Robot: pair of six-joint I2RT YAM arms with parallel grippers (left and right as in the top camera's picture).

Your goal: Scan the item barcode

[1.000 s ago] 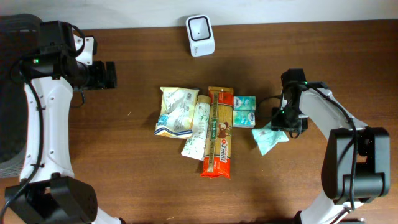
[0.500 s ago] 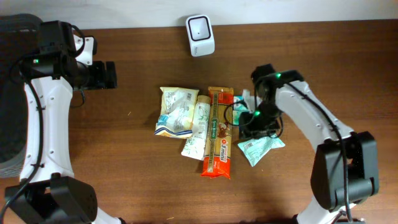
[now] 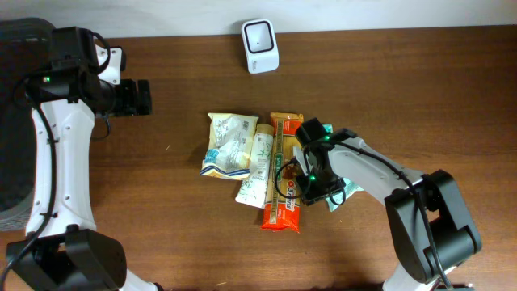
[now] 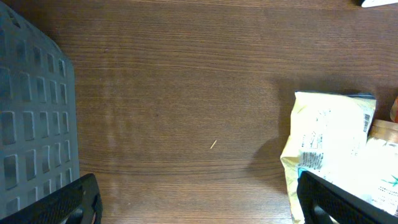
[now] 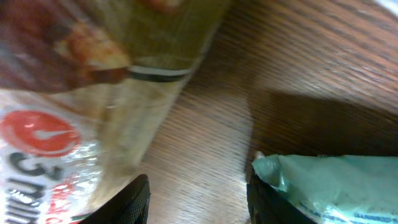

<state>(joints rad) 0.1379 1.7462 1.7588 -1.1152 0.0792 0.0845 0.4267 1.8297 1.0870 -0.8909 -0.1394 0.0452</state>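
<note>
The white barcode scanner (image 3: pixel 260 35) stands at the table's back edge. Several items lie mid-table: a yellow-white snack bag (image 3: pixel 229 144), a narrow white-green pack (image 3: pixel 257 170), and a long orange-red spaghetti pack (image 3: pixel 283 182). My right gripper (image 3: pixel 313 187) is low over the table between the spaghetti pack (image 5: pixel 74 93) and a teal pack (image 5: pixel 329 186). It (image 5: pixel 199 199) is open, with only bare wood between its fingers. The teal pack lies against its right finger. Far to the left, my left gripper (image 3: pixel 144 97) is open and empty (image 4: pixel 202 205).
A grey slotted basket (image 4: pixel 31 124) sits at the table's left side. The snack bag (image 4: pixel 329 143) lies off to the right of my left gripper. My right arm (image 3: pixel 363 166) stretches over the items' right end and hides what lies beneath it.
My right arm has swung left from the table's right side to the spaghetti pack. The teal pack slid slightly left and toward the front. The left arm has not moved.
</note>
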